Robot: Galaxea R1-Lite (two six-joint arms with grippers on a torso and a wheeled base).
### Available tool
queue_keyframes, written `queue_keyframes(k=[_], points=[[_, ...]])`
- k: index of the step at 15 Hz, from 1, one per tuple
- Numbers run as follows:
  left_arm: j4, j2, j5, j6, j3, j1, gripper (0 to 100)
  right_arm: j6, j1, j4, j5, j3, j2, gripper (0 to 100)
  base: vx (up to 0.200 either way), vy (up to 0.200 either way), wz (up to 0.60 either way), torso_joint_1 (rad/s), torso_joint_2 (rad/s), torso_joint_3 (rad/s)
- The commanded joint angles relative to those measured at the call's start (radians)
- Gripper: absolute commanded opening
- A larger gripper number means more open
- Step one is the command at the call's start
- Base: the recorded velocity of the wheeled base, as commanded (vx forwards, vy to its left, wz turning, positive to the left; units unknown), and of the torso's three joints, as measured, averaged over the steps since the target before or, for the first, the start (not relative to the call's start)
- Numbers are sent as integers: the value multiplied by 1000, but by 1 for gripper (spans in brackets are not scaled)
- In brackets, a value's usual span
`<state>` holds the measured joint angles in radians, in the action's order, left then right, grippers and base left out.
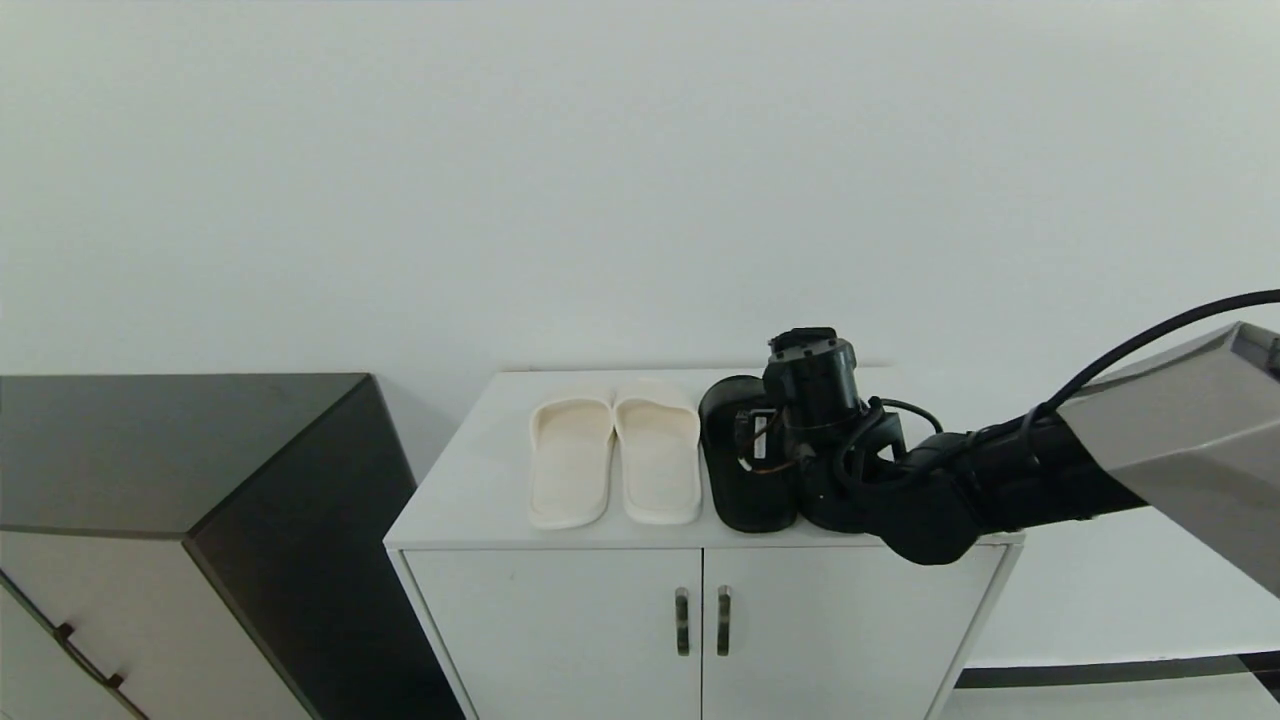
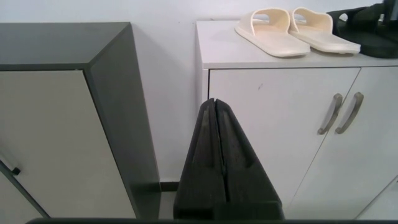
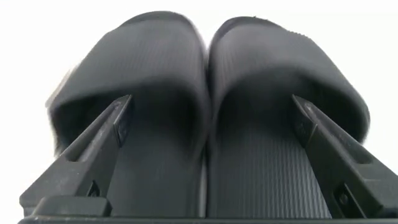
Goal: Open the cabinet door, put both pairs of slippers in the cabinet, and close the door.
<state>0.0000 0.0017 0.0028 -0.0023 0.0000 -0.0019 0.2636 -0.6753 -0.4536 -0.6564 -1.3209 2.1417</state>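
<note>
A white cabinet stands before me with both doors shut and two handles at the centre seam. On its top lie a cream pair of slippers and, to their right, a black pair of slippers. My right gripper is open at the black pair, one fingertip at the mouth of each slipper, with the two inner strap sides between the fingers. My left gripper is shut on nothing, low in front of the cabinet's left door, below the cream pair.
A larger cabinet with a dark top and side stands to the left of the white one, with a narrow gap between them. A plain white wall is right behind both. Floor shows to the right of the white cabinet.
</note>
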Motion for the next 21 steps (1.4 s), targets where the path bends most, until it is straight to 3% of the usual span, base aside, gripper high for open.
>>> queue_keyframes(k=[1,7,8,17,21], points=[[0,0,0,-1,0,0,0,-4,20,0,0,-66,70,100,0,0,0,0,0,0],[0,0,0,-1,0,0,0,-26,39,6,4,-173,130,100,0,0,0,0,0,0],[0,0,0,-1,0,0,0,-26,40,6,4,-178,132,0,0,0,0,0,0,0],[0,0,0,-1,0,0,0,-27,37,4,-3,-147,98,0,0,0,0,0,0,0],[0,0,0,-1,0,0,0,-47,-18,0,6,23,-85,0,0,0,0,0,0,0]])
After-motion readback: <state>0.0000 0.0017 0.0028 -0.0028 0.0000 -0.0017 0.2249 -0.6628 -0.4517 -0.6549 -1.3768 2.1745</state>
